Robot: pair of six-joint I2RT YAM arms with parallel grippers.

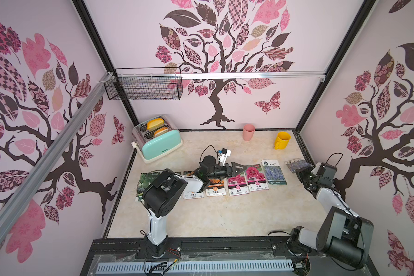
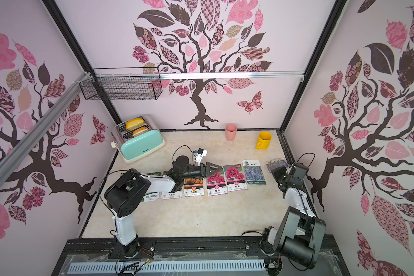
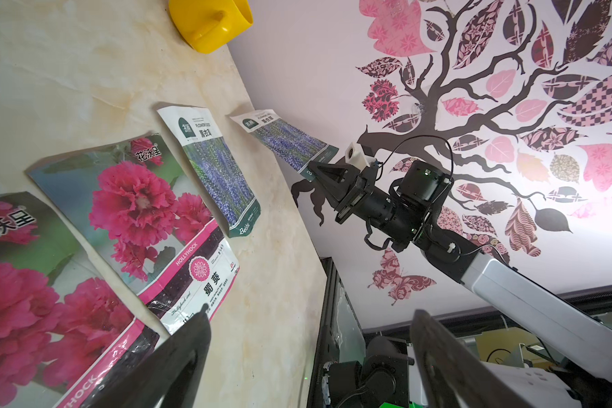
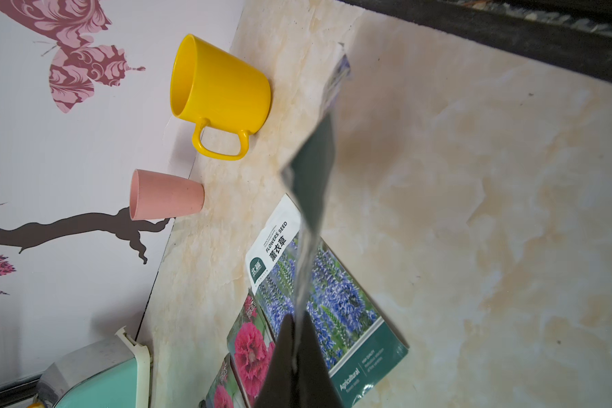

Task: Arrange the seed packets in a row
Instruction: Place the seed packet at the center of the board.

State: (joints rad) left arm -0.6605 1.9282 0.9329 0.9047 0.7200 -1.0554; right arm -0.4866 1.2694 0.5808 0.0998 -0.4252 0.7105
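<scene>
Right fingers (image 4: 284, 360) tight on lavender packet (image 4: 315, 169), edge-on, blurred in wrist view

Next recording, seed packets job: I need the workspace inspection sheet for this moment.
Surface: marble-look table, no spills seen.
Job's things: seed packets lie flat in a row, its left end partly hidden by the left arm; lavender packet ends the row on the right; second lavender packet is held in the air beyond it.
Clutter: toaster, pink cup, yellow mug along the back, apart from the row.
Grippers: left gripper jaws open, empty, over the row; right gripper jaws shut on the second lavender packet.
Cables: wrist cable loops; loose wires at the left arm's base.
Surroundings: tree-patterned walls; wire basket on the back wall.
</scene>
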